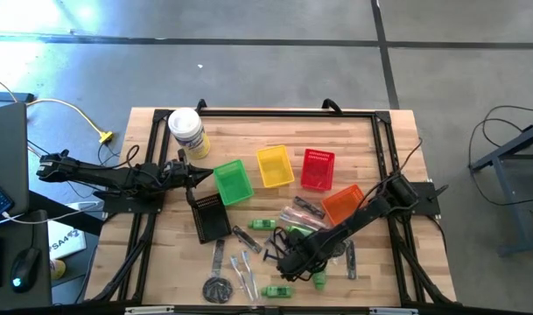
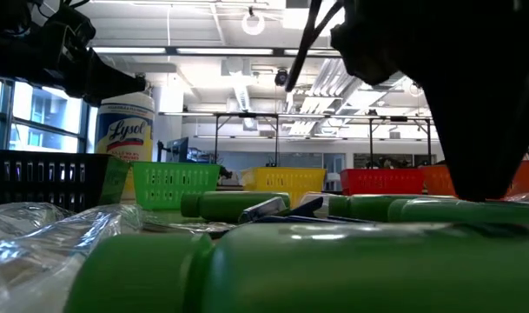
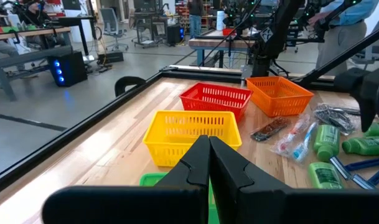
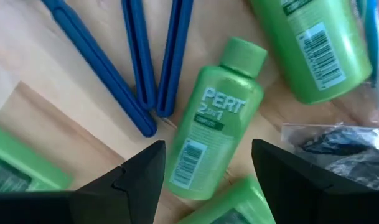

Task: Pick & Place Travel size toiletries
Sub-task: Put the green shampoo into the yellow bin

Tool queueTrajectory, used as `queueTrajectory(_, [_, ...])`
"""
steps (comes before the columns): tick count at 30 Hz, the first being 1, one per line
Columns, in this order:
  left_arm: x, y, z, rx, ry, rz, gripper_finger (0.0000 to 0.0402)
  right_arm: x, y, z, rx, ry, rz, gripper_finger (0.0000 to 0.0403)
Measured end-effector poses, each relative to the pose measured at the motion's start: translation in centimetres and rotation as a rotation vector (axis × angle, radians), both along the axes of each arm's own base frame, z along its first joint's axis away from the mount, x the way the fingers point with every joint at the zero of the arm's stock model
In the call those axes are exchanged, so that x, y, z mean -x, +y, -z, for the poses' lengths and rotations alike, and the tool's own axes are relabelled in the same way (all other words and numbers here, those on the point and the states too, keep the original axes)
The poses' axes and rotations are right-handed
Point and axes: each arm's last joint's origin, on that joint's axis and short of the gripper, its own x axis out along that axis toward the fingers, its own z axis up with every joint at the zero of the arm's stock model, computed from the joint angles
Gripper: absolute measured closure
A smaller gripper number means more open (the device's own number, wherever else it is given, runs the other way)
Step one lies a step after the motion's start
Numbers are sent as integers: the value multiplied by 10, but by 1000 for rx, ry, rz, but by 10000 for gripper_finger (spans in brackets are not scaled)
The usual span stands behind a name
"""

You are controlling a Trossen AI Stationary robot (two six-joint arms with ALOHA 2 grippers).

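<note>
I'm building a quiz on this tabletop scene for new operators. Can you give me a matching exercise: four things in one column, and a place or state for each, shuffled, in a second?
Column one:
1. right tool
2. left tool
3. white canister
4. red basket

Column two:
A. stands at the table's far left corner
B. shut, up above the green basket
C. sits between the yellow basket and the orange basket
D. open, its fingers on either side of a green bottle lying on the wood

Pairs: 1-D, 2-B, 3-A, 4-C
</note>
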Motion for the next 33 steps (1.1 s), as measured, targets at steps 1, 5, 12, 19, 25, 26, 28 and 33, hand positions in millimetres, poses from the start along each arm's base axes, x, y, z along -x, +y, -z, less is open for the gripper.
queueTrajectory(1, [0, 0, 0, 0, 0, 0, 402, 0, -1, 1, 0, 1, 2, 172])
queueTrajectory(5, [0, 0, 0, 0, 0, 0, 402, 2, -5, 6, 10, 19, -3, 172])
queueTrajectory(12, [0, 0, 0, 0, 0, 0, 402, 1, -7, 22, -12, -28, -18, 172])
queueTrajectory(19, [0, 0, 0, 0, 0, 0, 402, 3, -8, 27, -10, -20, -40, 173])
queueTrajectory(25, [0, 0, 0, 0, 0, 0, 402, 4, -9, 27, 23, -26, -65, 228])
queueTrajectory(26, [0, 0, 0, 0, 0, 0, 402, 4, -9, 27, 33, -34, -68, 243])
queueTrajectory(28, [0, 0, 0, 0, 0, 0, 402, 3, -9, 26, 48, -46, -82, 272])
queueTrajectory(33, [0, 0, 0, 0, 0, 0, 402, 4, -8, 25, 86, -68, -105, 281])
